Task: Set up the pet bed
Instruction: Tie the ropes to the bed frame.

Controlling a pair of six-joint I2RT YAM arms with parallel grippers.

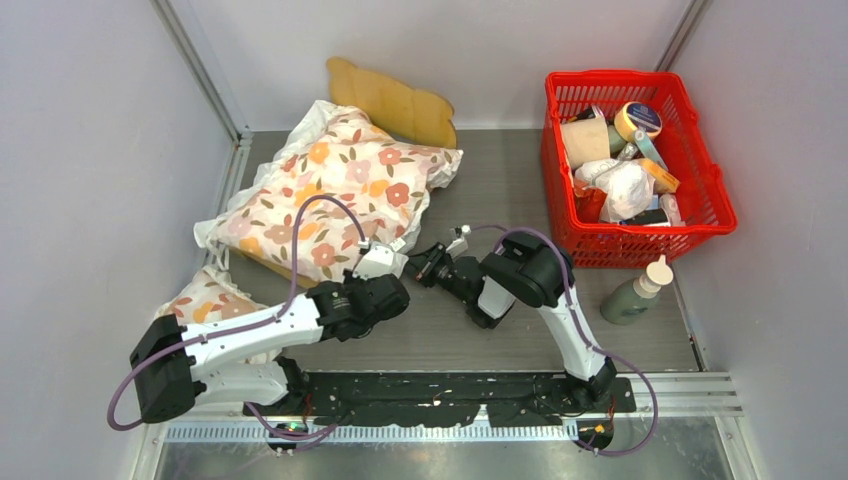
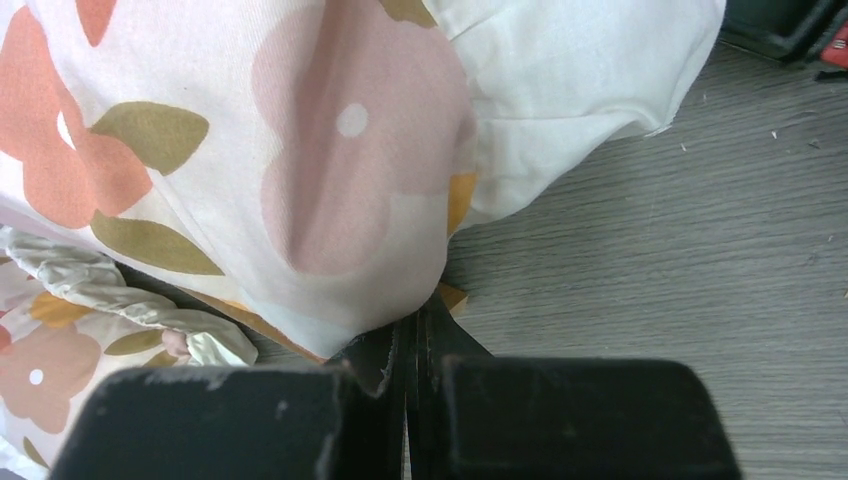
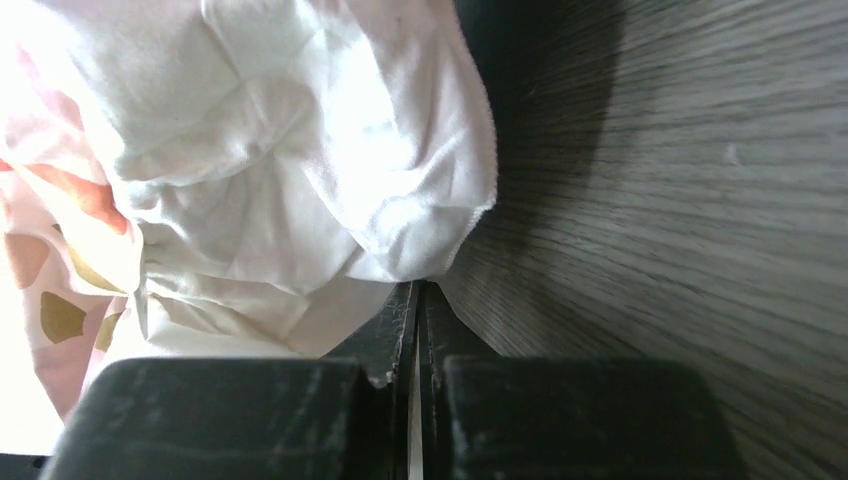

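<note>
Your bed (image 1: 395, 102) stands back-left on the table (image 1: 480, 350), mostly hidden under the cushion (image 1: 335, 185) heaped crookedly on it, so I judge the setup about half done, with straightening left. The left gripper (image 2: 412, 335) and right gripper (image 3: 415, 300) both have their fingers pressed together at the cushion's near edge. You cannot tell whether they nip fabric.
</note>
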